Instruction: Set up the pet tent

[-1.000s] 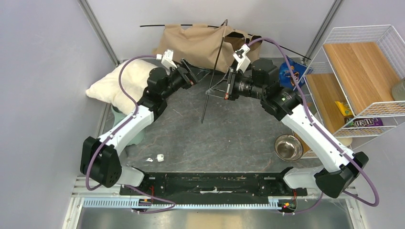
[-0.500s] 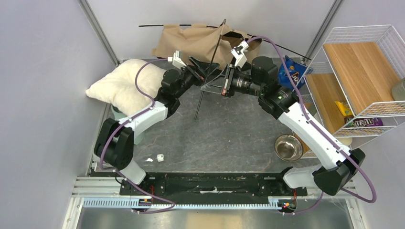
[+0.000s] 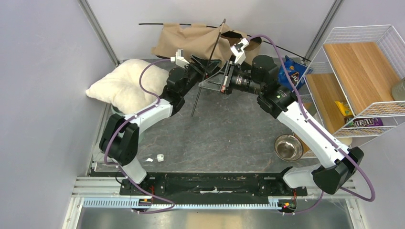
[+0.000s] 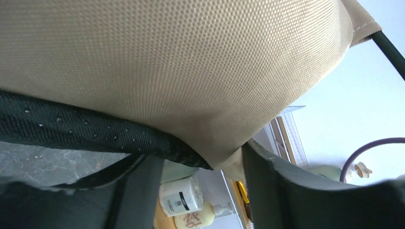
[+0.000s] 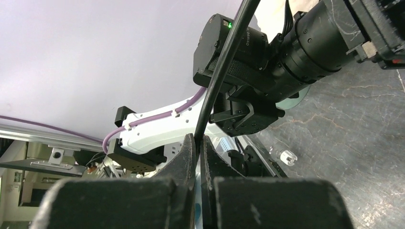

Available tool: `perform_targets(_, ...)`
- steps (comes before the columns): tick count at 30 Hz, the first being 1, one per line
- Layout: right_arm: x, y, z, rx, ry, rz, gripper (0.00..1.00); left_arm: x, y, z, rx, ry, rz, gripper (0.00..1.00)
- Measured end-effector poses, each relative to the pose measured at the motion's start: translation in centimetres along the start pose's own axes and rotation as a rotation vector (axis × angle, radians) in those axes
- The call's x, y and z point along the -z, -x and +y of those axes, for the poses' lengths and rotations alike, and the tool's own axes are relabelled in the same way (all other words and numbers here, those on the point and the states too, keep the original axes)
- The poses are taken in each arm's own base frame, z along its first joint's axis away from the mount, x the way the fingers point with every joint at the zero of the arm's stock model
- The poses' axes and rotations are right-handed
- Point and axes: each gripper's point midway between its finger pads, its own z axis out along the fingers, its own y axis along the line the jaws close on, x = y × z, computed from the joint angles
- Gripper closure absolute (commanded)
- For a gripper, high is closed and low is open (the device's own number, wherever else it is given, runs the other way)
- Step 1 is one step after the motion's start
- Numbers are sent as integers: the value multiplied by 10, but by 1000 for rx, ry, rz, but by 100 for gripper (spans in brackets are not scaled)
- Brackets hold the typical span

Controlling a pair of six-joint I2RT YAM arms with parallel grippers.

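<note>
The pet tent [image 3: 191,40], a tan fabric shell with black lining, lies slumped at the far edge of the dark grey table [image 3: 229,133], against the back wall. A fluffy white pillow [image 3: 119,85] sits just to its left. My left gripper [image 3: 204,67] has its jaws spread wide, with the tent's lower hem between them. My right gripper [image 5: 197,143] is clamped on one thin black pole [image 5: 224,62], which stands tilted.
</note>
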Motion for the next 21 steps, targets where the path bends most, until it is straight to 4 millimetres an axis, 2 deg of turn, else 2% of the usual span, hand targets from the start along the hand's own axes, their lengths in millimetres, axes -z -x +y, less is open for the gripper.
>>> perform_targets(3, 0, 1, 1, -3, 6, -3, 100, -3, 4, 1, 12, 11, -18, 51)
perform_targets(8, -2, 1, 0, -10, 4, -2, 100, -9, 7, 0, 29, 20, -33, 81)
perform_targets(12, -3, 0, -4, -11, -5, 3, 100, -10, 8, 2, 37, 28, -33, 98)
perform_targets(16, -3, -2, -10, 7, -26, 7, 100, -10, 7, 3, 38, 36, -29, 98)
perform_targets(21, 2, -10, -36, 54, -119, 8, 100, -8, -1, 11, 24, 73, 13, 98)
